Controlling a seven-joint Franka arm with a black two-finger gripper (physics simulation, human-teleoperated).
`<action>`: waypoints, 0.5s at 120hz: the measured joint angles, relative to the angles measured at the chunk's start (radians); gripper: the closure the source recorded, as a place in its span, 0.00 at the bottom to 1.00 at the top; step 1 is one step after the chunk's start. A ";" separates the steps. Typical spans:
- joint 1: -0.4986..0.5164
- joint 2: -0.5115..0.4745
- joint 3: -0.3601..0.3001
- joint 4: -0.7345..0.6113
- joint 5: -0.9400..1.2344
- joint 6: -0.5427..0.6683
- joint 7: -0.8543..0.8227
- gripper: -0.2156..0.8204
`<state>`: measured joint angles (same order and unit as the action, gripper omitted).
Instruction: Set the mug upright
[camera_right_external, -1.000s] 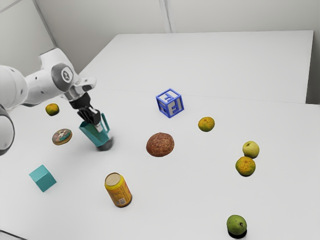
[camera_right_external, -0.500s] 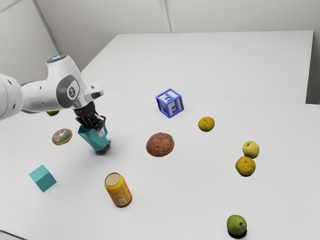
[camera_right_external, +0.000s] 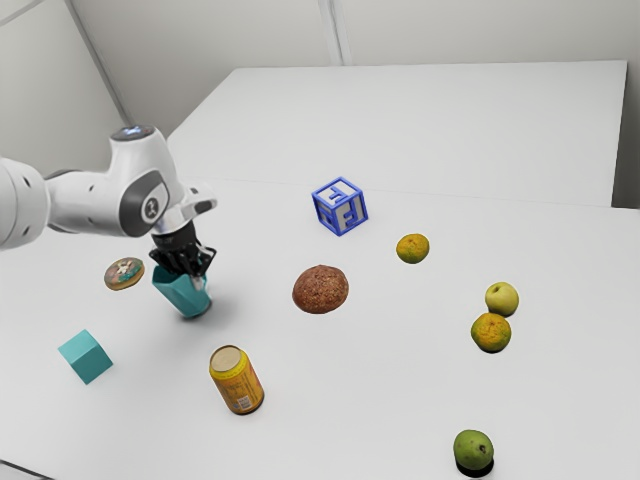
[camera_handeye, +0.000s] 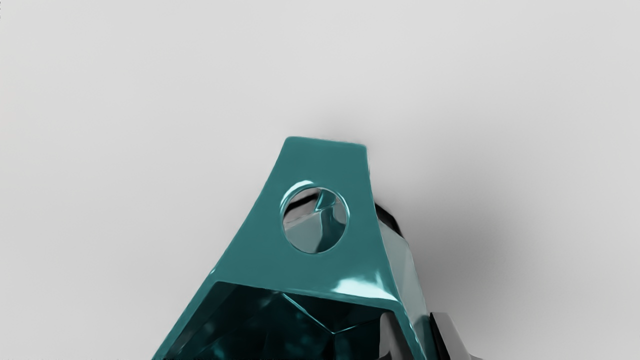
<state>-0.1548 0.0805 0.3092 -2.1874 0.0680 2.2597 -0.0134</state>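
A: Grip status?
B: Gripper (camera_right_external: 197, 277) pinched on 1 wall of mug (camera_right_external: 182, 293), 1 finger in, 1 out. Mug's directly below it, mouth up-ish but leaning. Can't tell if base touches table (camera_right_external: 340, 410).
A: Risks?
B: 1-wall hold, so mug cd pivot if base edge catches. Release w/ this lean & it prob. topples.

Near the pincer (camera_right_external: 196, 276), low passage is blocked by donut (camera_right_external: 125, 273) toward exterior view's left, by bun (camera_right_external: 321, 290) and can (camera_right_external: 237, 382) toward its right; free gap seen between bun and can.
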 joint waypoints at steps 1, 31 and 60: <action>0.000 0.000 0.000 -0.001 0.001 0.001 -0.004 0.96; -0.009 0.005 0.021 -0.013 0.008 0.017 -0.096 0.96; -0.016 0.009 0.028 -0.020 0.009 0.020 -0.156 0.96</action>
<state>-0.1705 0.0893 0.3374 -2.2079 0.0771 2.2801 -0.1690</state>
